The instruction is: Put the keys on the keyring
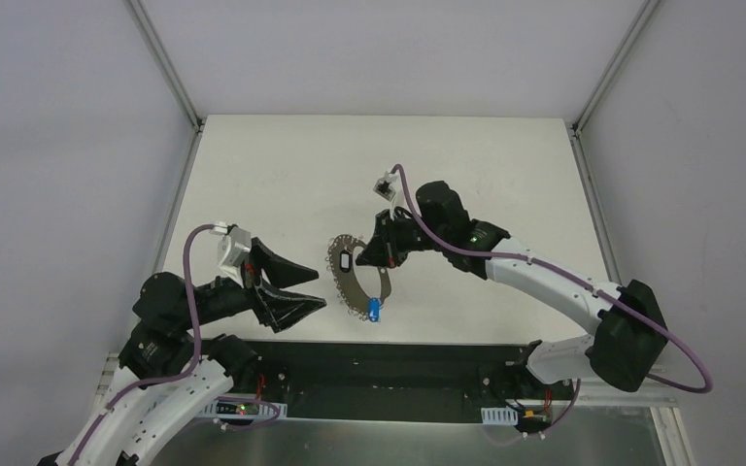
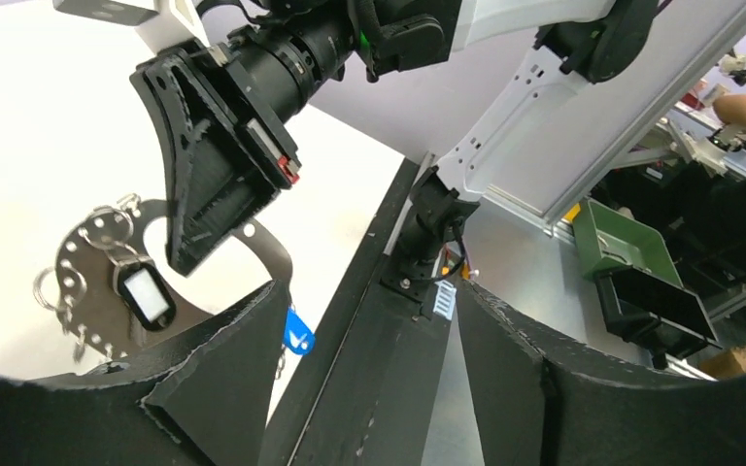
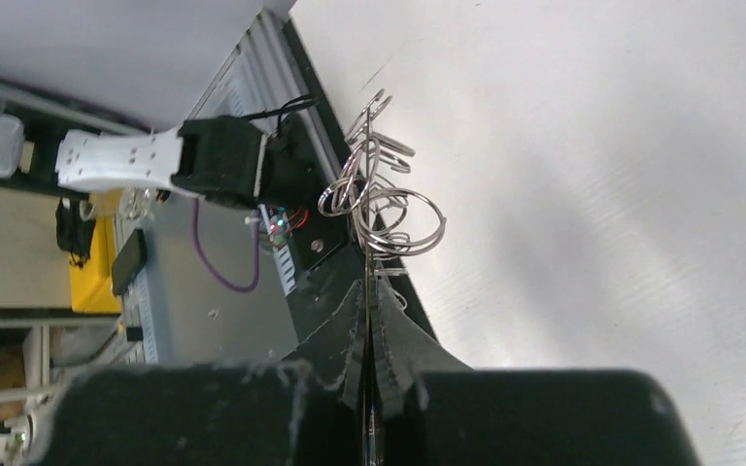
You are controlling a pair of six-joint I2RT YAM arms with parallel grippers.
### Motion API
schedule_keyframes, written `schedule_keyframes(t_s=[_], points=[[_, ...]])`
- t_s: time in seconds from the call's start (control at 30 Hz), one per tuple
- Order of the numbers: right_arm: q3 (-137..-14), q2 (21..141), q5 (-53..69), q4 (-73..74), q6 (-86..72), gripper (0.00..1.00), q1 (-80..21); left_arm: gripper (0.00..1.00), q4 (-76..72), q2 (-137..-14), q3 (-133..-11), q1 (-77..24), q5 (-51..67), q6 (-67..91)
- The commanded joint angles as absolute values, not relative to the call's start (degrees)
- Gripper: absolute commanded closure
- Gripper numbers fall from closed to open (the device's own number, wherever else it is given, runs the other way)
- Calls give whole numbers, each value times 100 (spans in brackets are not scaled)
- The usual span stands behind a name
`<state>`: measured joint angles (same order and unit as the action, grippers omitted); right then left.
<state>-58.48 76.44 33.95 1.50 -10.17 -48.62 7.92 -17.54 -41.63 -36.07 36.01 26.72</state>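
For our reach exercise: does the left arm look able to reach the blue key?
Probably yes. The left end effector is open and close to the blue key, which lies uncovered at the near end of the keyring; the right end effector grips the keyring farther back.

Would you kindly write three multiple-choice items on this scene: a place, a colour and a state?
1. Where is the small blue-headed key? A. By the near end of the grey metal keyring. B. In a cup. C. On a shelf.
2. What colour is the head of the other key, beside the black right gripper? A. Red. B. Black. C. Yellow.
3. How is the black left gripper? A. Open, holding nothing. B. Shut on the keyring. C. Shut on the blue-headed key.
Answers: 1 A, it lies at the keyring's near tip; 2 B, black with a pale face; 3 A, fingers apart, nothing between.
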Motion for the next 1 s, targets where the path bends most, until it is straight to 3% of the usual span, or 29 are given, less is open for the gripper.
schedule_keyframes(t_s=[0.0, 0.23, 0.63, 0.93, 0.97], points=[[-5947, 7939, 2958, -466, -1786, 100, -4631, 33, 1177, -1580, -4234, -3674, 3177, 2390], [-6124, 8699, 2320, -757, -2911, 100, -4134, 25, 1435, -1478, -4194, -3674, 3092, 2273], [-6427, 10152, 1351, -654, -3971, 100, -3574, 24, 1628, -1454, -4112, -3674, 3093, 2172], [-6081, 10448, 818, -645, -4070, 100, -3218, 24, 1699, -1512, -4099, -3674, 3150, 2059], [-6060, 10454, 749, -607, -4053, 96, -3205, 23, 1697, -1549, -4095, -3674, 3135, 2050]])
